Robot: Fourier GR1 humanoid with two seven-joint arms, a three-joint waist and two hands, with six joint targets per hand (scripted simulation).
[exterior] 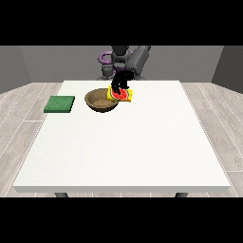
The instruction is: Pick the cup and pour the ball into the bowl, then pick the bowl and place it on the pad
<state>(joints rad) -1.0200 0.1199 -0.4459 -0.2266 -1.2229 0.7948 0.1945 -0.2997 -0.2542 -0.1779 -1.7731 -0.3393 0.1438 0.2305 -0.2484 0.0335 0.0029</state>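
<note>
Tipping the yellow cup (121, 94) over the brown bowl (101, 101) near the table's (142, 142) far edge, a black hand (120, 81) curls round it mid-pour; the green pad (60, 104), far-left corner, awaits the bowl next.

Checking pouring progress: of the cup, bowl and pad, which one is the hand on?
The yellow and red cup, tipped beside the brown bowl, with a black hand on it. The green pad lies apart.
</note>
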